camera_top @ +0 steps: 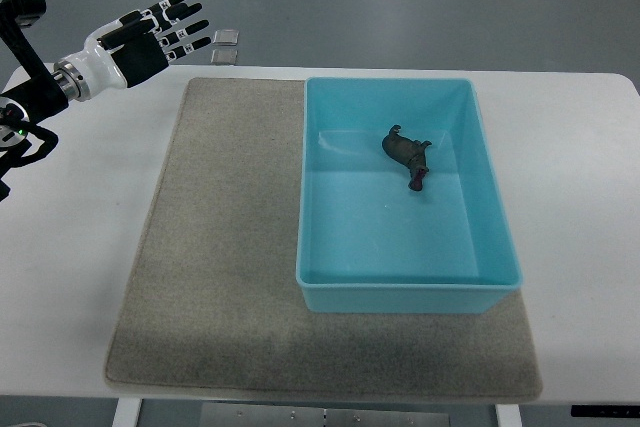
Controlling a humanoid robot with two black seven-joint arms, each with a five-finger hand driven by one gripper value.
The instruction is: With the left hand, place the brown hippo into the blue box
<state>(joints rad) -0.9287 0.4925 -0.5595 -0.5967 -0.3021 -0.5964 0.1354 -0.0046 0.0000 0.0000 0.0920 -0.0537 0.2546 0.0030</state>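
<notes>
Up at the far left, the left hand [160, 35] hovered above the far-left corner of the white table [70, 247], its arm coming in from the left edge of the top view. Its fingers [185, 29] were spread and stretched out toward the right, and they held nothing. Just beyond the fingertips, past the table's far edge, lay two small grey square pieces [226, 45], one behind the other. A grey mat [215, 247] covered the middle of the table, running from its far side to near its front edge. On the right part of that mat sat the blue box [320, 282], an open rectangular tub with its long side running near to far. The brown hippo [408, 155] lay inside the box, on its floor in the far half and somewhat right of centre, well apart from the hand. It seemed to lie on its side, its reddish mouth pointing toward the near end. To the right of the box, bare table showed.
</notes>
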